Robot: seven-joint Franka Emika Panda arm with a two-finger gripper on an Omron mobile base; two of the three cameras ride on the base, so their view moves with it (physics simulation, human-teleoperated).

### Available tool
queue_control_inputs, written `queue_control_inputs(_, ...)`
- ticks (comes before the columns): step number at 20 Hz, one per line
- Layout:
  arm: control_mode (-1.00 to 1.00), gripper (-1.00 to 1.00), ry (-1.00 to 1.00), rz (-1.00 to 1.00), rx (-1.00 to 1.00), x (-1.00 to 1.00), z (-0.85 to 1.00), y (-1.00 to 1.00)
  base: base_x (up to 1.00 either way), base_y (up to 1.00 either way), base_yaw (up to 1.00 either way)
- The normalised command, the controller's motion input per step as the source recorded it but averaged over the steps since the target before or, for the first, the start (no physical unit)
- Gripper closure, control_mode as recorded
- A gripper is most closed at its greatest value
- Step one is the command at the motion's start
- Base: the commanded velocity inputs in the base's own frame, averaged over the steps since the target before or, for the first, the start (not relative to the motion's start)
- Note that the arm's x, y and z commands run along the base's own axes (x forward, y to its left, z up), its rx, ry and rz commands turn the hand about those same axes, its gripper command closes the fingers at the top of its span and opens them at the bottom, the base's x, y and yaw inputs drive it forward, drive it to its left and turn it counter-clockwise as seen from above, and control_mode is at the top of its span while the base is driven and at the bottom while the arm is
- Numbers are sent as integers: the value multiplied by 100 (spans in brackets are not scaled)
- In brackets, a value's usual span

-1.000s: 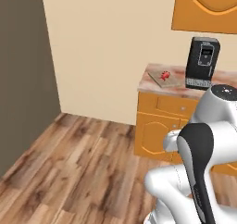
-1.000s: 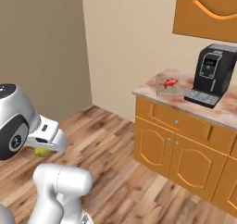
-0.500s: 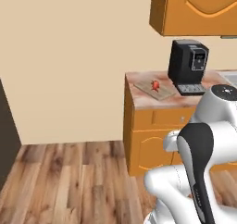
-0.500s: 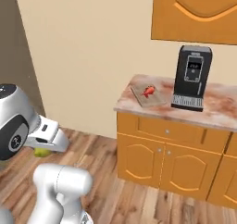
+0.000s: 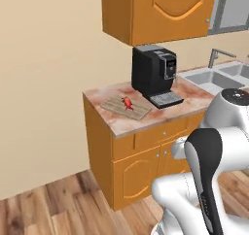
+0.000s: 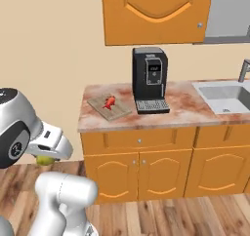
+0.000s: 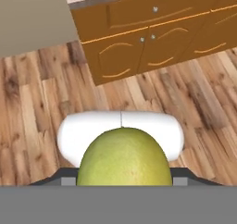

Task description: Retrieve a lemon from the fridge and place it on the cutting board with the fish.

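Carrying the lemon (image 7: 122, 157), apparently pinched in the hand (image 6: 47, 158); sitting low beside the base, with the cutting board (image 6: 109, 107) and fish (image 6: 109, 101) lying ahead, higher on the surface (image 6: 185, 114).

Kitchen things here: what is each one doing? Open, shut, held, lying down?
lemon: held in the end effector, above the wooden floor.
end effector: shut on the lemon, held low beside the robot.
fish: lying on the cutting board.
cutting board: flat on the counter, left of the coffee machine.
coffee machine: upright on the counter.
cabinet doors: shut.
faucet: no water seen.
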Motion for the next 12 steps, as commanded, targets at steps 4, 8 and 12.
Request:
queue_control_inputs(4, 100, 100, 0, 0, 0, 0, 0, 0, 43, 0, -54)
queue_control_inputs(8, 100, 100, 0, 0, 0, 0, 0, 0, 26, 49, -29)
queue_control_inputs(12, 100, 100, 0, 0, 0, 0, 0, 0, 24, 61, -19)
